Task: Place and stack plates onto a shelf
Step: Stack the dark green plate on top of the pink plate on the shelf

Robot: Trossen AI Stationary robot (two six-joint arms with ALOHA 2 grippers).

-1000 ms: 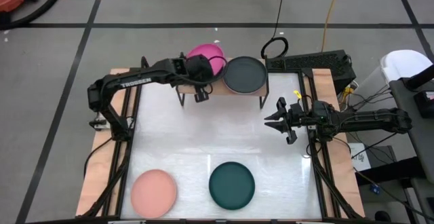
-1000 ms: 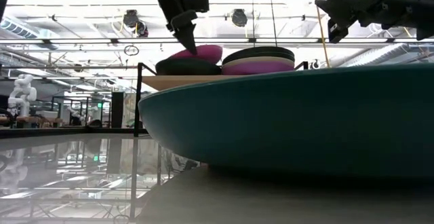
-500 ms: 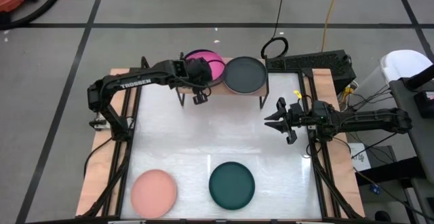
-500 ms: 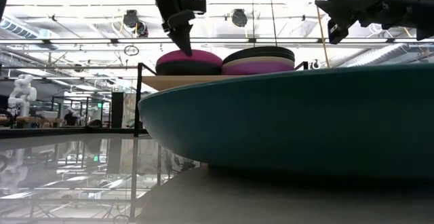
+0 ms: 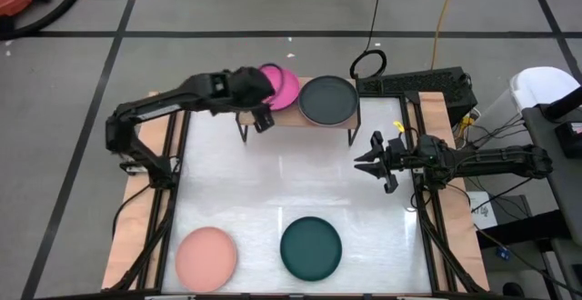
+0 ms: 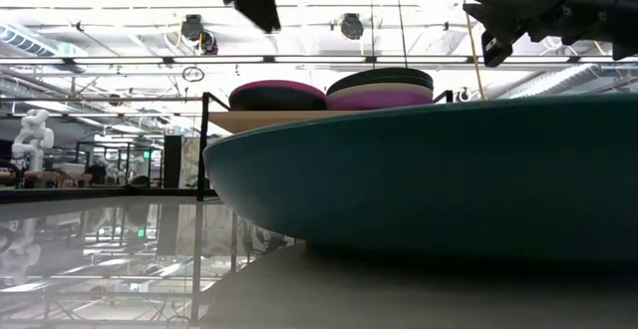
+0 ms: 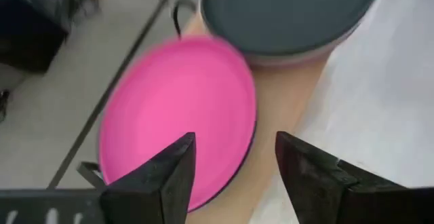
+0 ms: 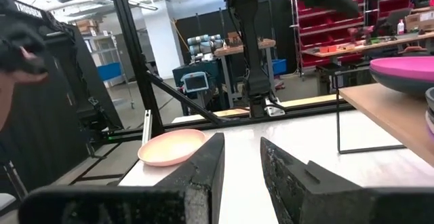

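A magenta plate [image 5: 282, 85] lies flat on a dark plate [image 6: 277, 100] on the left half of the light-wood shelf [image 7: 288, 91]. On the shelf's right half stands a stack with a charcoal plate [image 5: 327, 100] on top, above a beige and a purple one [image 6: 384, 99]. My left gripper [image 7: 234, 149] hangs open above the magenta plate's near edge, clear of it. My right gripper [image 5: 364, 164] hovers open and empty over the table's right side. A salmon plate [image 5: 206, 257] and a teal plate [image 5: 311, 248] rest flat near the table's front edge.
The shelf stands on thin black legs [image 5: 244, 132] at the table's far edge. Black frame rails [image 5: 173, 182] run along the table's left and right sides. White tabletop [image 5: 291, 182] lies bare between the shelf and the two front plates.
My left gripper has opened, let go of the magenta plate and risen. The plate, tilted a second ago with one edge raised, now lies flat on the dark plate.
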